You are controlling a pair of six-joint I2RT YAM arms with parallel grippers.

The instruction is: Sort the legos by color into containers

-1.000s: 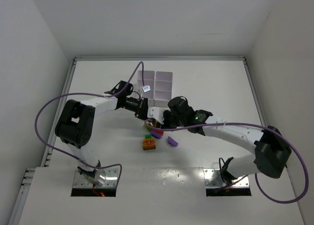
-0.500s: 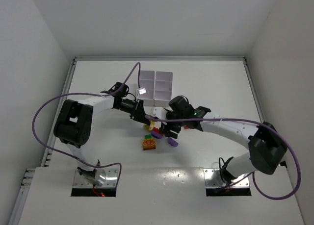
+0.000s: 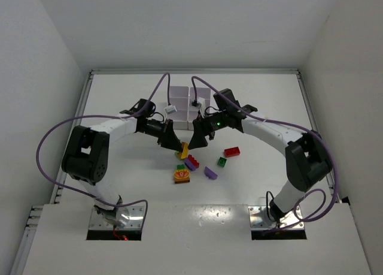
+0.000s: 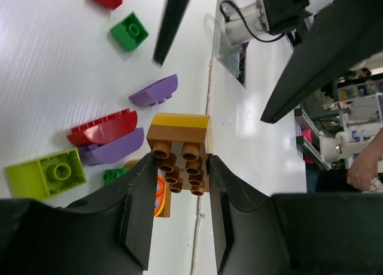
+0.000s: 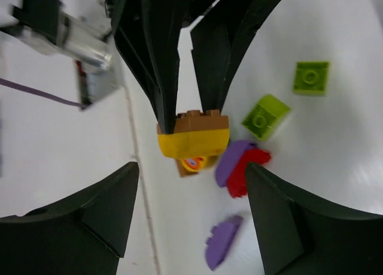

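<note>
In the overhead view, the left gripper [image 3: 177, 144] pinches a yellow brick [image 3: 184, 149] at its tip, and the brick appears raised just over the loose pile [image 3: 190, 165]. The white tray [image 3: 202, 95] sits beyond the yellow brick, near it but apart. The arms cover part of the tray, so what its compartments hold cannot be told. The right gripper [image 3: 199, 139] hangs just to the right of the yellow brick. A red brick [image 3: 231, 151] and a green brick [image 3: 222, 162] lie farther out on that same side.

From the left wrist, two dark fingers [image 4: 139, 206] clamp the yellow brick by its sides with its brown studs facing the camera — the grip looks square. Beside it on the table lie a curved red piece [image 4: 102, 126], a purple piece [image 4: 114, 150] and a lime brick [image 4: 46, 173].

From the right wrist, that claw's own fingers [image 5: 90, 209] stand wide apart with nothing between them, and the yellow brick hangs ahead of them.

The step in hand looks like carrying the yellow brick. The next move calls for closing the right claw on it and then opening the left one.
</note>
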